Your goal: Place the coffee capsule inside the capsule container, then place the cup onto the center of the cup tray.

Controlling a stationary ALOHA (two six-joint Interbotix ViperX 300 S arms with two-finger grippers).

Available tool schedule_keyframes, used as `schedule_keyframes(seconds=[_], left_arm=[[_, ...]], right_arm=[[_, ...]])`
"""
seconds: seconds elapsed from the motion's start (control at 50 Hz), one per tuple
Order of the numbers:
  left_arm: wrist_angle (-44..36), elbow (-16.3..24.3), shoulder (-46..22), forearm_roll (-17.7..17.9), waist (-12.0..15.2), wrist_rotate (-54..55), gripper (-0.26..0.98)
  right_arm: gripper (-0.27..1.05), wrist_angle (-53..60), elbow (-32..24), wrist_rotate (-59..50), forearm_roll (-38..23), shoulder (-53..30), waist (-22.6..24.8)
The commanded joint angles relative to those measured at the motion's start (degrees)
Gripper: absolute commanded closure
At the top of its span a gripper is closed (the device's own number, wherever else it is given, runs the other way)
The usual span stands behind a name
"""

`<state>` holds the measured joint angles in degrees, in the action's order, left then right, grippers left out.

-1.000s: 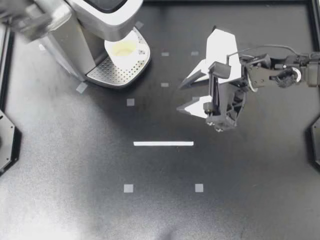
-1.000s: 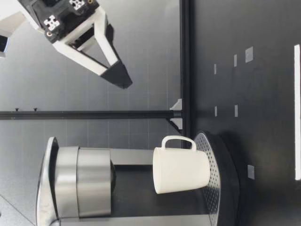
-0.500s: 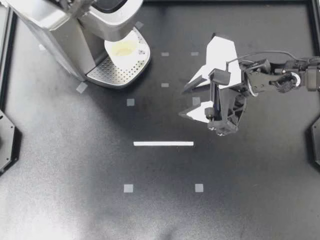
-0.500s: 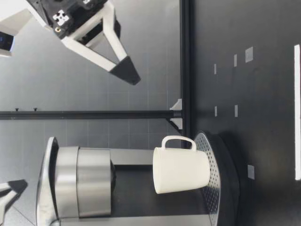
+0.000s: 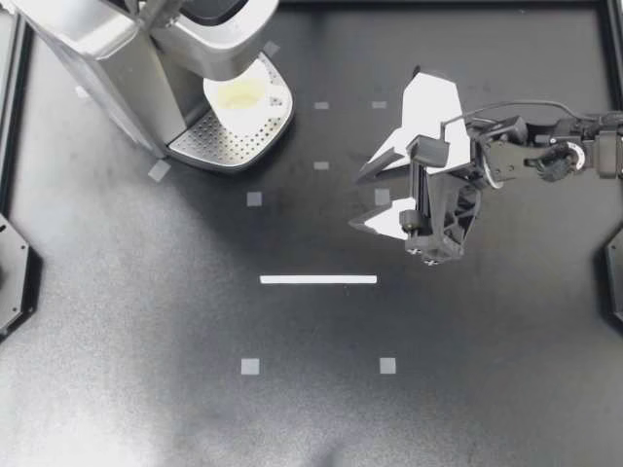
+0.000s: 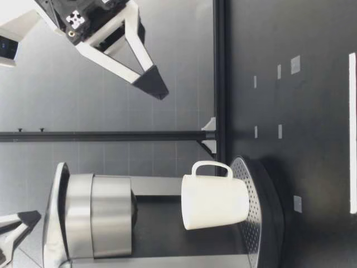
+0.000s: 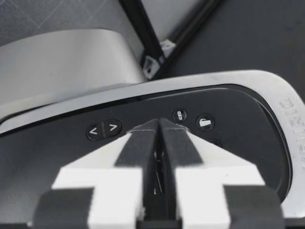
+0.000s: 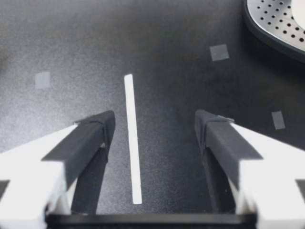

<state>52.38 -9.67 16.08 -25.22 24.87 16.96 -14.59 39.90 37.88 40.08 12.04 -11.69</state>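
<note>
The desk [image 5: 311,418] is matt black with a fine, grainy texture. The tape marks [image 5: 318,279] on it are flat white and have no shine. In the upper left of the frame, the coffee machine [image 5: 117,58] has a brushed, silvery metal shell with a soft sheen. Its control panel [image 7: 238,143], seen from the left wrist, is glossy black plastic inside a polished silver rim. The cup tray [image 5: 219,146] is shiny perforated metal set in a dark surround. The cup [image 5: 240,95] is smooth white and looks glazed. The right pincer [image 5: 355,195], at centre right, has hard white plastic fingers [image 8: 28,167] tipped with matt black pads [image 8: 90,138].
</note>
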Motion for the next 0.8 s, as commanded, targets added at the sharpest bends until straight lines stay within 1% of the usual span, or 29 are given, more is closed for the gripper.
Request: schedule_keyframes(seconds=[0.0, 0.44, 0.64, 0.78], left_arm=[[-0.26, 0.79, 0.26, 0.0, 0.26, -0.09, 0.61], [0.18, -1.05, 0.26, -0.18, 0.18, 0.18, 0.61], [1.41, -1.67, 0.7, 0.0, 1.05, 0.35, 0.61], [1.49, -2.55, 0.35, 0.0, 1.05, 0.44, 0.61]], right_arm=[[0.15, 0.44, -0.53, -0.09, 0.09, 0.53, 0.18], [0.15, 0.26, -0.09, -0.18, 0.09, 0.62, 0.18], [0.15, 0.18, -0.09, -0.18, 0.09, 0.62, 0.18], [0.15, 0.18, -0.09, -0.09, 0.09, 0.62, 0.26]])
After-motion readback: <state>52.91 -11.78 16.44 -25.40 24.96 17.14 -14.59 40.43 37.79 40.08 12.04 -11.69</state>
